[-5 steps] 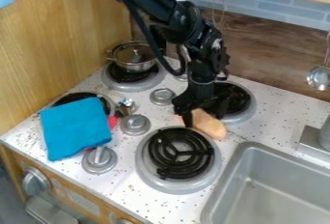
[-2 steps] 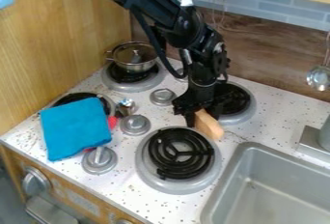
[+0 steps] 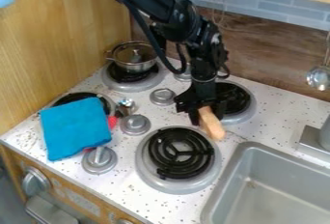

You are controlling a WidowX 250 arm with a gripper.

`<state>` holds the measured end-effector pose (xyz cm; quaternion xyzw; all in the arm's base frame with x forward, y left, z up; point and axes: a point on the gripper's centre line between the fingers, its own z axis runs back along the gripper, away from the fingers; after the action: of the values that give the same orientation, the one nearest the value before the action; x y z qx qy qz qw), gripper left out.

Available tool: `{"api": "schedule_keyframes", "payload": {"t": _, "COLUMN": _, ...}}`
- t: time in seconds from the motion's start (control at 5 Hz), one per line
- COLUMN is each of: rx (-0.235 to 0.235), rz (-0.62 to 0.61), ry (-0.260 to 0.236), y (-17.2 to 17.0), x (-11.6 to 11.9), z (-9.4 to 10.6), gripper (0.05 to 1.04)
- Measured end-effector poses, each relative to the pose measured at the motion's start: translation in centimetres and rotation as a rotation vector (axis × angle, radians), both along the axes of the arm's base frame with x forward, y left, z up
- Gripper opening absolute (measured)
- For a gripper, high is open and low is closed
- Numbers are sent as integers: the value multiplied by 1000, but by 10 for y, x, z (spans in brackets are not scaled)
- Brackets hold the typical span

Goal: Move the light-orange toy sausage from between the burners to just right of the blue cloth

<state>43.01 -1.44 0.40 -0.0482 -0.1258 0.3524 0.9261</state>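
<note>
Pinching the wooden block [image 3: 212,125] by one end, my hand [image 3: 205,115] spans its narrow width, probably for firmer purchase.

Light tan, oblong, wood-like block [image 3: 211,123], rounded lower end. Just right of and below frame centre, slanting from upper left to lower right, upper end partly hidden.

The black arm slants in from the top edge, its end effector [image 3: 201,113] hanging downward.
</note>
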Motion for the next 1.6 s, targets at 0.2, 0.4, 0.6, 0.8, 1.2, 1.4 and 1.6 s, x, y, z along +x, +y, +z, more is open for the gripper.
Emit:
{"api": "schedule_keyframes", "payload": {"t": 0.2, "rx": -44, "rz": -75, "ry": -8, "y": 3, "x": -8, "z": 13, "gripper": 544}}
{"api": "schedule_keyframes", "payload": {"t": 0.4, "rx": -63, "rz": -179, "ry": -12, "y": 14, "x": -20, "z": 32, "gripper": 544}}
{"api": "schedule_keyframes", "payload": {"t": 0.6, "rx": -92, "rz": -262, "ry": -17, "y": 20, "x": -32, "z": 50, "gripper": 544}}
{"api": "schedule_keyframes", "payload": {"t": 0.8, "rx": -120, "rz": -298, "ry": 40, "y": 45, "x": -49, "z": 58, "gripper": 544}}
{"api": "schedule_keyframes", "payload": {"t": 1.2, "rx": -60, "rz": -496, "ry": 150, "y": 80, "x": -74, "z": 57, "gripper": 544}}
{"api": "schedule_keyframes", "payload": {"t": 1.4, "rx": -19, "rz": -587, "ry": 179, "y": 85, "x": -82, "z": 49, "gripper": 544}}
{"api": "schedule_keyframes", "payload": {"t": 1.6, "rx": 29, "rz": -653, "ry": 190, "y": 90, "x": -85, "z": 44, "gripper": 544}}
